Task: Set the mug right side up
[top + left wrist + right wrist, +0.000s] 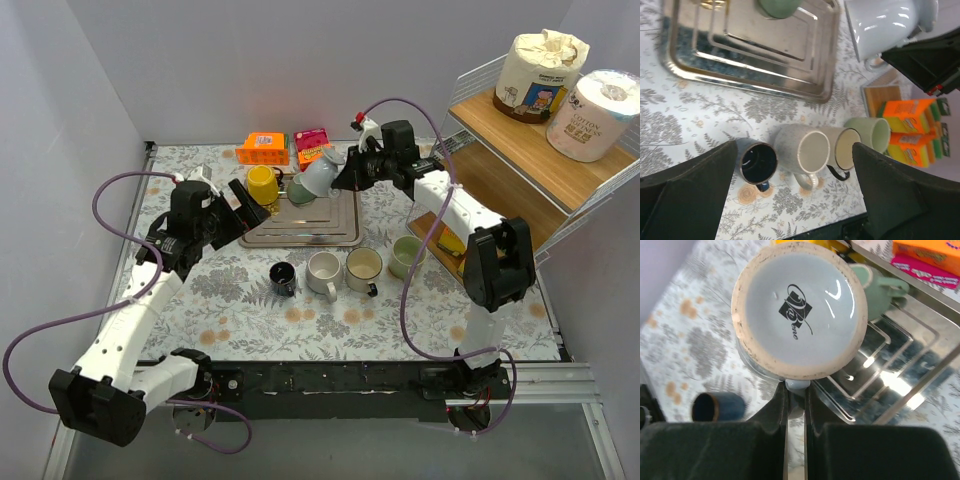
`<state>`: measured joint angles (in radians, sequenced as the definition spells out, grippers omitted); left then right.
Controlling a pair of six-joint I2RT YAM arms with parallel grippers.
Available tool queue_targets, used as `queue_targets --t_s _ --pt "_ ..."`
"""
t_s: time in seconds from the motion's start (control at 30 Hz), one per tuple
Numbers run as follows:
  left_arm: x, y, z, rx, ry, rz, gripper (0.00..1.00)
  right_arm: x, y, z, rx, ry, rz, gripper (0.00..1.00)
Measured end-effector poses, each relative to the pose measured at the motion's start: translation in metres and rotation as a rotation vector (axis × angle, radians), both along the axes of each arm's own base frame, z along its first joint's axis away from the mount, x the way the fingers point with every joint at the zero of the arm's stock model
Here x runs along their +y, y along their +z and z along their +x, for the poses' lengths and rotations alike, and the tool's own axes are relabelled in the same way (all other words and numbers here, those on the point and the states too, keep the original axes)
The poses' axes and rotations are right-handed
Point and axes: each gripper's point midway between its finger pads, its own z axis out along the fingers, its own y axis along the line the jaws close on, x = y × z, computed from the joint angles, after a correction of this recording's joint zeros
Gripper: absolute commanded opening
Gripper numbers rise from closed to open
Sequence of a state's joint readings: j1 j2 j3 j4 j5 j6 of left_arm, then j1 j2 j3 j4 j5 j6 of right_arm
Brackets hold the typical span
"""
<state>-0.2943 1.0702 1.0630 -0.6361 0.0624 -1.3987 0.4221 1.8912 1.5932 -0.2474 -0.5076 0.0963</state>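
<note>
- Right pincer (796,400), top centre of the overhead view, is clamped narrow on the handle of the grey mug (799,310). The mug hangs tilted over the steel tray (330,232), its stamped base facing the wrist camera.
- Left pincer (250,205) gapes wide at the tray's left edge, holding nothing.
- On the tray sit a yellow cup (263,185) and a green mug (300,192).
- A flowered cloth (250,310) covers the table; a row of four mugs (323,272) stands below the tray.
- Pale walls (200,60) close the back and left. A wooden shelf (520,140) at upper right bears two paper rolls (540,75).
</note>
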Motion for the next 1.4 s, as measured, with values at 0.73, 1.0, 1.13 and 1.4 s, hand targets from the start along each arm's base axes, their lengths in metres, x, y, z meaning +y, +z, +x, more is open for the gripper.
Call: queue_targets --t_s 0.73,1.0,1.13,1.4 --pt "-0.078 0.149 -0.029 -0.597 -0.501 -0.39 0.91 0.074 0.211 -0.09 0.188 -0.035 0.76 0.01" --pt "-0.082 0.169 -0.017 -0.656 -0.478 -0.484 0.85 0.083 0.222 -0.11 0.234 -0.032 0.825 0.01" --pt "-0.081 0.173 -0.012 -0.666 -0.458 -0.506 0.81 0.082 0.226 -0.11 0.227 -0.042 0.847 0.01" --pt "-0.082 0.174 -0.004 -0.659 -0.436 -0.537 0.73 0.085 0.236 -0.117 0.214 -0.022 0.88 0.01"
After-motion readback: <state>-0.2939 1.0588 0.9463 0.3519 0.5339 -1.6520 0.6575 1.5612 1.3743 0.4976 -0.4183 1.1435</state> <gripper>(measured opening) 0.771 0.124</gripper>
